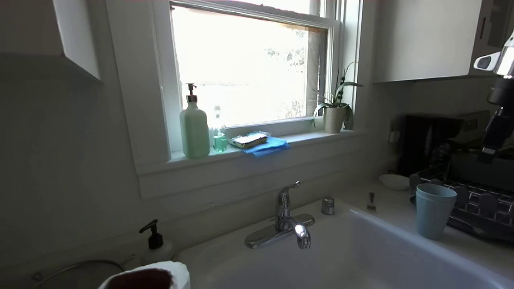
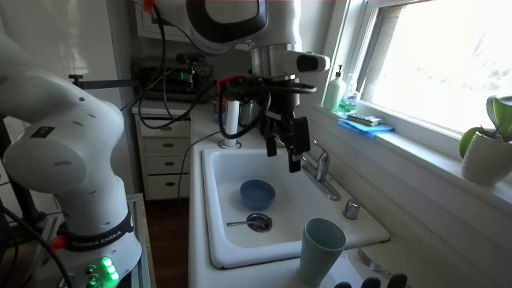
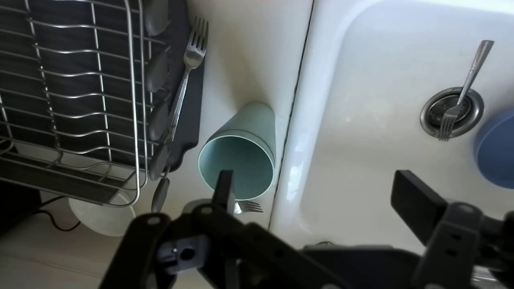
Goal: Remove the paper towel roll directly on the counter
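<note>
The paper towel roll (image 2: 232, 120) stands upright beside the sink (image 2: 260, 253), at about eleven o'clock from the blue bowl (image 2: 258, 195) in an exterior view; a thin dark ring (image 2: 240, 145) shows at its foot, and I can't tell whether the roll rests on that or straight on the desk (image 2: 252, 277). The tool (image 3: 319, 188) hangs in the air at about four o'clock from it, well apart, fingers (image 3: 417, 202) spread wide with nothing between them. Only a little white shows around the brown core (image 1: 144, 279), so I'd guess it's light and dents under a hard squeeze. Dry paper shouldn't slip much, though a layer might unwind. I'd pinch gently at its three and nine o'clock sides, above the middle.
</note>
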### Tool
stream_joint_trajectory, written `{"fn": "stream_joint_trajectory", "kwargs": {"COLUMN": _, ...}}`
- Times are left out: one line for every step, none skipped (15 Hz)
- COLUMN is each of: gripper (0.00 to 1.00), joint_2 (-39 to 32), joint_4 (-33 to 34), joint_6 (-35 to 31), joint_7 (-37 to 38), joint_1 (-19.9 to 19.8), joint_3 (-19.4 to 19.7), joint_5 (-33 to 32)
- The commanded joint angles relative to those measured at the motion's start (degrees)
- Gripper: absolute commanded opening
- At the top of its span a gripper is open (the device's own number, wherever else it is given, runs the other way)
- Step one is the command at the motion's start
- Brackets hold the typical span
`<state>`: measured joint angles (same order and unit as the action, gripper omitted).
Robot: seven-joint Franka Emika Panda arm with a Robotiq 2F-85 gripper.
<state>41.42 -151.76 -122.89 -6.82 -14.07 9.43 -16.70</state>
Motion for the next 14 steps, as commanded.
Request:
{"fn": "stream_joint_trajectory", "kwargs": {"gripper": 1.00, "joint_2": -0.7, "joint_4": 0.6, "joint_6": 0.0, "joint_7": 0.0, "joint_1": 0.8, "joint_3": -0.2, "joint_5": 0.1}}
{"fn": "stream_joint_trajectory", "kwargs": {"gripper": 1.00, "joint_2": -1.7, "joint_4": 1.3, "joint_6": -0.3, "joint_7": 0.1, "joint_1": 1.6, "joint_3": -0.8, "joint_5": 0.3}}
{"fn": "stream_joint_trajectory", "kwargs": {"gripper": 1.00, "joint_2": -2.4, "joint_4": 1.8, "joint_6": -0.6, "joint_7": 0.2, "joint_1": 2.4, "joint_3": -1.3, "joint_5": 0.5}}
{"fn": "stream_joint_trajectory", "kwargs": {"gripper": 1.00, "joint_2": -3.1, "joint_4": 2.4, "joint_6": -0.7, "joint_7": 0.2, "joint_1": 3.2, "joint_3": -1.8, "joint_5": 0.5}}
{"fn": "stream_joint_trajectory", "kwargs": {"gripper": 1.00, "joint_2": -3.7, "joint_4": 2.9, "joint_6": -2.1, "joint_7": 0.6, "joint_1": 4.3, "joint_3": -2.2, "joint_5": 1.1}}
{"fn": "stream_joint_trajectory", "kwargs": {"gripper": 1.00, "joint_2": -4.8, "joint_4": 3.8, "joint_6": -2.6, "joint_7": 1.5, "joint_1": 5.0, "joint_3": -3.2, "joint_5": 1.5}}
{"fn": "stream_joint_trajectory", "kwargs": {"gripper": 1.00, "joint_2": -5.9, "joint_4": 4.5, "joint_6": -3.8, "joint_7": 1.7, "joint_1": 6.0, "joint_3": -3.9, "joint_5": 1.6}}
{"fn": "stream_joint_trajectory", "kwargs": {"gripper": 1.00, "joint_2": -7.1, "joint_4": 5.6, "joint_6": -4.3, "joint_7": 1.9, "joint_1": 7.2, "joint_3": -4.8, "joint_5": 1.9}}
{"fn": "stream_joint_trajectory", "kwargs": {"gripper": 1.00, "joint_2": -8.4, "joint_4": 6.6, "joint_6": -4.8, "joint_7": 1.8, "joint_1": 8.2, "joint_3": -5.6, "joint_5": 1.9}}
{"fn": "stream_joint_trajectory", "kwargs": {"gripper": 1.00, "joint_2": -9.6, "joint_4": 7.6, "joint_6": -5.2, "joint_7": 1.4, "joint_1": 9.4, "joint_3": -6.3, "joint_5": 2.0}}
{"fn": "stream_joint_trajectory", "kwargs": {"gripper": 1.00, "joint_2": -5.9, "joint_4": 4.6, "joint_6": -4.4, "joint_7": 1.2, "joint_1": 7.8, "joint_3": -5.3, "joint_5": 0.8}}
{"fn": "stream_joint_trajectory", "kwargs": {"gripper": 1.00, "joint_2": -7.1, "joint_4": 5.4, "joint_6": -4.7, "joint_7": 1.3, "joint_1": 8.7, "joint_3": -6.0, "joint_5": 0.9}}
{"fn": "stream_joint_trajectory", "kwargs": {"gripper": 1.00, "joint_2": -8.0, "joint_4": 6.1, "joint_6": -4.8, "joint_7": 1.4, "joint_1": 9.2, "joint_3": -6.4, "joint_5": 0.9}}
{"fn": "stream_joint_trajectory", "kwargs": {"gripper": 1.00, "joint_2": -8.7, "joint_4": 6.6, "joint_6": -4.8, "joint_7": 1.5, "joint_1": 9.4, "joint_3": -6.6, "joint_5": 0.9}}
